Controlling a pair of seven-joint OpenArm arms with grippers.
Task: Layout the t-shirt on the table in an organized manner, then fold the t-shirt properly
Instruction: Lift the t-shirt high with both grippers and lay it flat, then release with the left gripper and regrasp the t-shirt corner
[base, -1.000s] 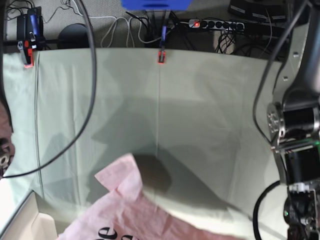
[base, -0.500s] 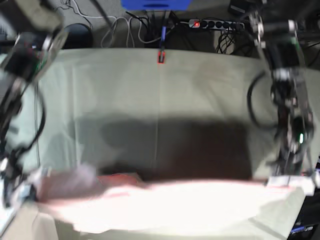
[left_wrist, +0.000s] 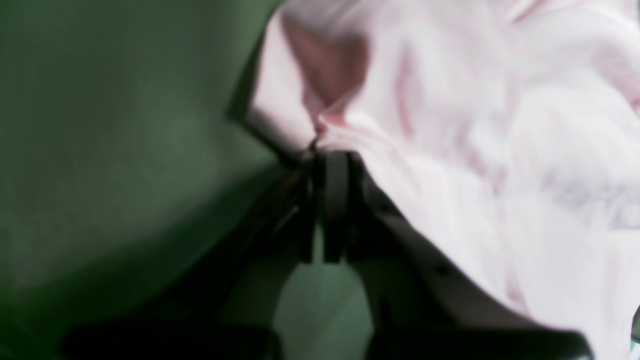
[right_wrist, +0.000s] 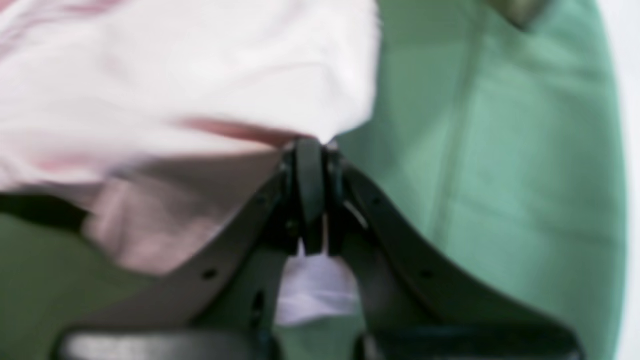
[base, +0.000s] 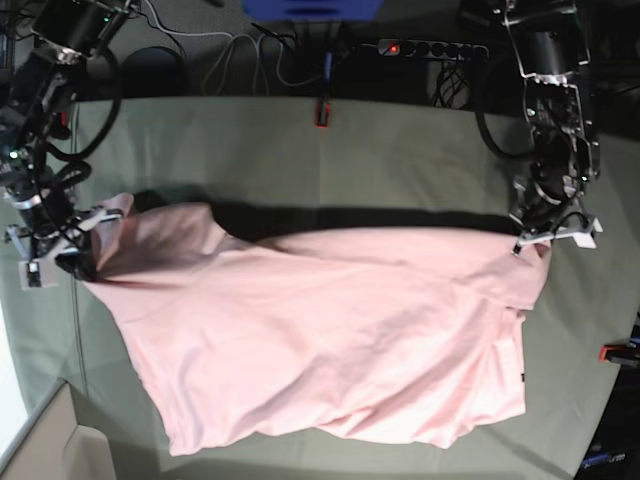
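The light pink t-shirt (base: 320, 330) hangs stretched across the table (base: 330, 160) between my two grippers, its plain side up; no lettering shows. My left gripper (base: 538, 240) at the right of the base view is shut on the shirt's edge (left_wrist: 450, 125), jaws closed together (left_wrist: 320, 155). My right gripper (base: 62, 258) at the left is shut on the other edge (right_wrist: 175, 100), jaws closed (right_wrist: 310, 147). The lower part of the shirt trails toward the front edge of the table.
A red clamp (base: 321, 114) sits at the back edge of the table, with a power strip (base: 430, 48) and cables behind it. Another red clamp (base: 620, 352) is at the right edge. A pale box corner (base: 40, 445) shows at front left.
Both arms swung back over the table with the shirt. It went from a bunched corner at the front edge to a wide pink sheet spread between the two grippers.
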